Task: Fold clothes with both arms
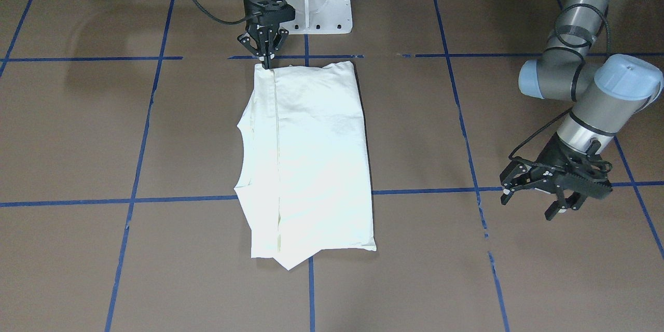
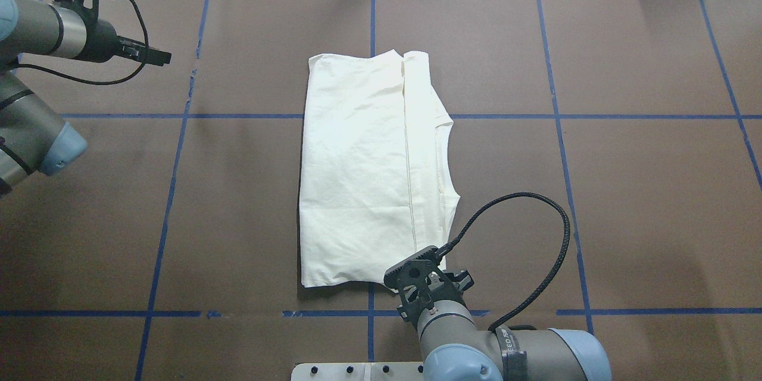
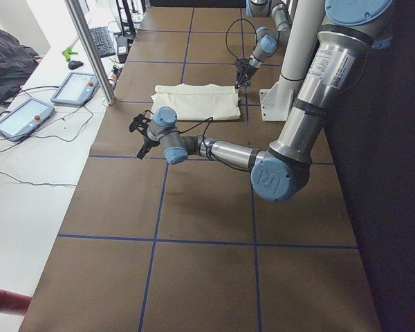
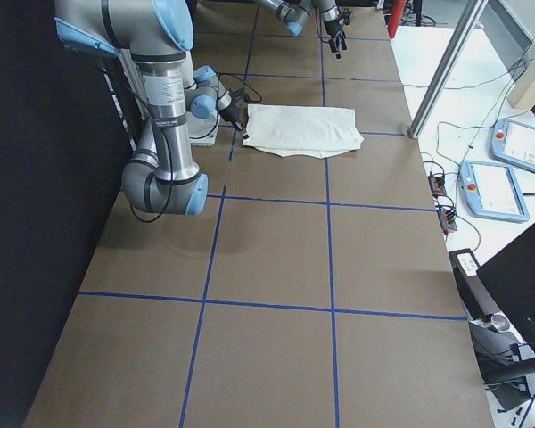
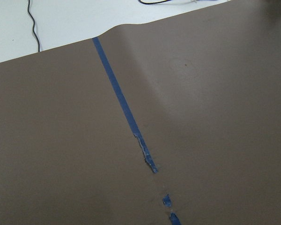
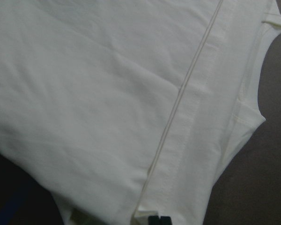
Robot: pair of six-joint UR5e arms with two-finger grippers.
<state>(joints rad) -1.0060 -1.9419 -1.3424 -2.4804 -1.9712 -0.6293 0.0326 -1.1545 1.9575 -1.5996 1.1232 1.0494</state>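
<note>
The cream-white shirt point(image 1: 316, 155) lies folded into a long rectangle at the table's middle, plain side up, its print hidden. It also shows in the overhead view point(image 2: 357, 166) and fills the right wrist view point(image 6: 107, 93). My right gripper point(image 1: 267, 62) points down at the shirt's corner nearest the robot, its fingertips point(image 6: 159, 219) pinched together on the hem edge. In the overhead view the right gripper point(image 2: 425, 277) covers that corner. My left gripper point(image 1: 529, 201) is open and empty, held above bare table far from the shirt, and shows at the overhead view's upper left point(image 2: 156, 58).
The brown table point(image 2: 625, 190) carries a grid of blue tape lines point(image 5: 124, 108). The white pedestal base point(image 1: 321, 0) stands just behind the shirt. A side bench with tablet pendants point(image 3: 24, 114) and a metal post point(image 3: 90, 48) borders the table's far edge.
</note>
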